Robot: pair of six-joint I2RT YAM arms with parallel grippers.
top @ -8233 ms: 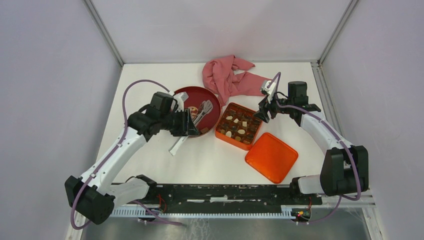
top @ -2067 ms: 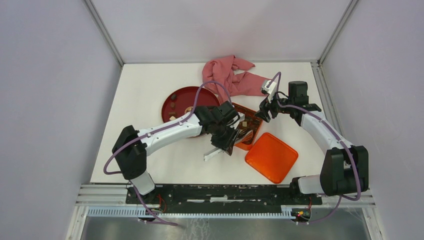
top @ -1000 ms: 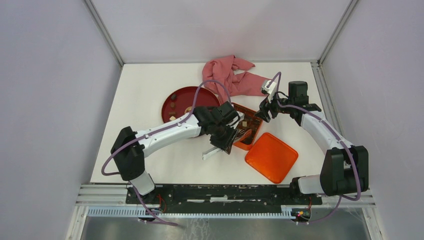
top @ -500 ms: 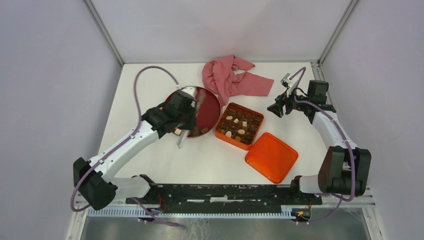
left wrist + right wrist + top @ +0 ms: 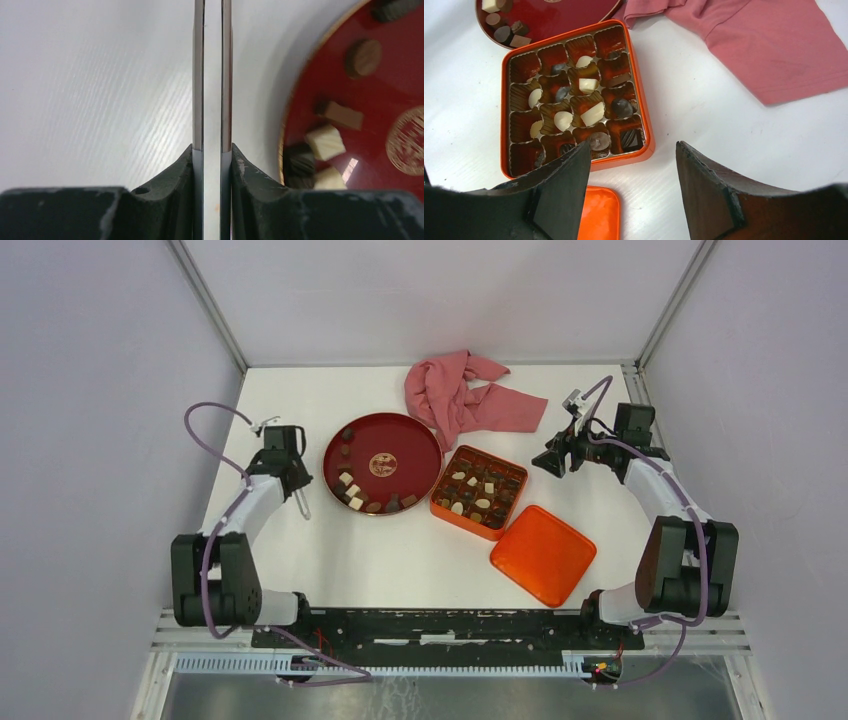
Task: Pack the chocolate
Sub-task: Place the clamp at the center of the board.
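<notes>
Plate (image 5: 400,438), cloth (image 5: 455,395) and lid (image 5: 543,554) hem the tin (image 5: 462,523).

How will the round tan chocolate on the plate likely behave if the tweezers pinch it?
The chocolate looks like a small flat disc, so probably light and stiff. Its curved edge may slip out from the thin, smooth tweezers. On the glossy plate it would likely slide when nudged, not tip.

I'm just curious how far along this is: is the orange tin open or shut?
Open. The orange tin shows its compartments, and its lid lies beside it.
</notes>
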